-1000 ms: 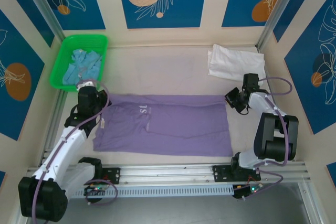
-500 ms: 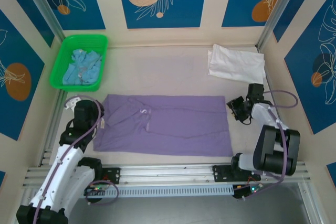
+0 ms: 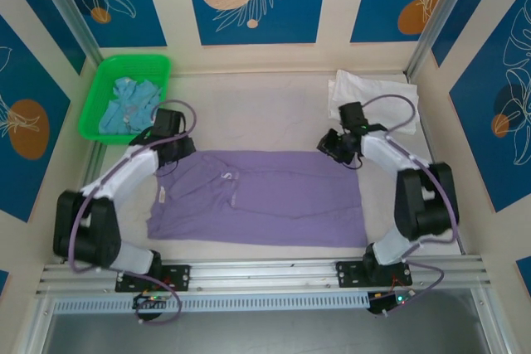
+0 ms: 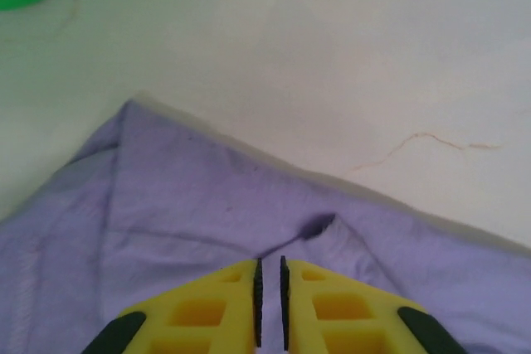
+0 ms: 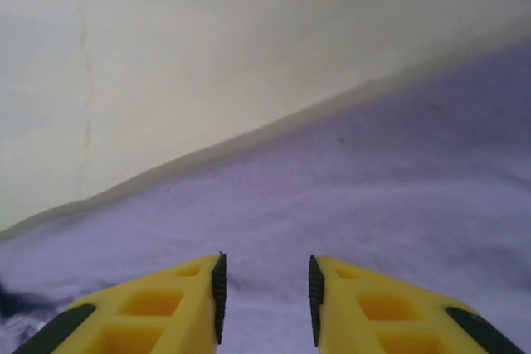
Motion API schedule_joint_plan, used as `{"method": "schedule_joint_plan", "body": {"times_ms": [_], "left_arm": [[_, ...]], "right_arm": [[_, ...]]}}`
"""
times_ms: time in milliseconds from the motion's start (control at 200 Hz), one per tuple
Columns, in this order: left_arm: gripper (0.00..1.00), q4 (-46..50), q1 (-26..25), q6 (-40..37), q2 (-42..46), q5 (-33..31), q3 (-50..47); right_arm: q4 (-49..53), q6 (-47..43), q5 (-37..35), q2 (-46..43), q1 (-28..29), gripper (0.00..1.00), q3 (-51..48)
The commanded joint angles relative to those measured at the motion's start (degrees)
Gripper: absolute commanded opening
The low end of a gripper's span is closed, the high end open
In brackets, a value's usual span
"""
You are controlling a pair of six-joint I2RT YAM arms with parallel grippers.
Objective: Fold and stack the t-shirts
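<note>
Left pincer (image 4: 270, 264): narrowed to a thin slit, low over the lavender t-shirt's (image 3: 265, 196) far left corner.
Right pincer (image 5: 264, 283): parted, over its far right edge.
Lavender t-shirt: spread mid-counter (image 3: 257, 105).
White t-shirt (image 3: 390, 93): far right.
Light blue t-shirt (image 3: 129, 105): in the green basket (image 3: 133, 60), far left.

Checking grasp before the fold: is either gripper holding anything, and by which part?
Left gripper is empty above the lavender t-shirt, over a pucker just inside its far edge. Right gripper is open over the far edge, holding nothing.
</note>
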State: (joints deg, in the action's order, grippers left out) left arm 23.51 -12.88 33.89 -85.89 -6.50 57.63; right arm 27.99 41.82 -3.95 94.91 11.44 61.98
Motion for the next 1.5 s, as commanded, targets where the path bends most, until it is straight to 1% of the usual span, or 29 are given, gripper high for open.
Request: {"method": "schedule_joint_plan", "body": {"times_ms": [0,70,180,285,305,335,350,430,570,640,700,820,850,910,975,1015,1070,1100,1130,1215,1280,1325,1495], "left_arm": [[0.11,2.11,-0.12,-2.45,-8.75,-2.83,5.46],[0.1,3.02,-0.12,-3.38,-14.84,-4.54,9.23],[0.07,5.13,-0.04,-5.06,-23.56,-7.45,15.46],[0.07,8.13,0.57,-5.15,-28.5,-10.44,20.36],[0.07,8.07,0.65,-5.07,-28.9,-11.1,20.69],[0.08,7.97,0.62,-5.11,-29.55,-11.92,21.28],[0.08,7.98,0.72,-5.12,-29.9,-12.2,21.62],[0.08,8.61,0.7,-5.13,-31.49,-13.14,23.3],[0.08,7.97,0.71,-4.87,-32.99,-12.59,24.4],[0.08,7.98,0.84,-4.78,-33.02,-12.89,25.02],[0.08,6.79,1.0,-5.02,-31.73,-10.86,24.91],[0.18,5.84,0.93,-5.47,-27.23,-5.5,25.7],[0.2,6.07,0.93,-5.5,-26.07,-4.31,26.07],[0.22,6.62,0.84,-5.09,-23.71,-2.85,26.48],[0.25,6.44,0.67,-4.59,-20.92,-2.65,25.68],[0.26,5.98,0.62,-4.22,-19.25,-2.27,24.65],[0.26,5.0,0.58,-3.56,-17.21,-0.98,22.62],[0.25,3.92,0.58,-3.39,-16.14,0.36,21.12],[0.23,2.74,0.58,-2.95,-15.45,2.04,19.53],[0.15,-0.56,0.62,-2.27,-15.25,8.88,16.23],[0.06,-2.33,0.58,-1.71,-16.88,12.15,14.99],[0.0,-2.55,0.58,-1.61,-18.36,12.65,14.8],[0.0,-4.7,1.01,-0.54,-21.64,11.43,13.14]], "right_arm": [[7.76,-2.86,-6.85,9.13,0.65,0.31,6.68],[8.94,-2.24,-7.2,12.62,-0.15,0.3,8.91],[7.29,-0.67,-7.05,13.84,-2.13,0.29,7.97],[5.98,0.74,-5.22,14.74,-5.31,0.29,6.77],[5.67,1.07,-4.97,14.92,-5.91,0.29,6.43],[5.23,1.4,-4.17,14.99,-7.0,0.24,6.02],[4.42,1.2,-3.33,15.03,-7.65,0.23,5.72],[2.45,2.11,-0.2,14.85,-10.02,0.24,4.7],[2.54,2.41,0.95,16.52,-11.7,0.26,6.65],[1.5,2.41,1.71,16.2,-11.97,0.32,6.51],[0.0,2.61,2.91,14.68,-12.06,0.36,5.79],[-3.85,2.94,5.61,8.66,-11.26,0.42,3.43],[-4.68,3.08,5.39,6.68,-10.57,0.43,2.87],[-6.78,2.28,3.92,2.15,-8.23,0.47,1.28],[-10.87,-0.46,3.7,-2.39,-3.8,0.52,-0.53],[-13.71,-1.91,5.4,-3.69,-0.88,0.58,-1.33],[-17.62,-4.05,10.8,-3.23,3.13,0.61,-1.28],[-18.51,-5.12,13.6,-1.88,5.33,0.61,-0.17],[-18.29,-6.3,14.86,-0.05,7.7,0.61,1.56],[-15.83,-11.2,15.02,6.35,14.64,0.61,8.73],[-12.67,-14.07,14.52,11.86,19.04,0.61,15.44],[-11.11,-15.35,15.0,16.08,21.11,0.59,20.56],[-5.88,-18.19,14.15,29.56,25.58,0.54,36.97]]}}
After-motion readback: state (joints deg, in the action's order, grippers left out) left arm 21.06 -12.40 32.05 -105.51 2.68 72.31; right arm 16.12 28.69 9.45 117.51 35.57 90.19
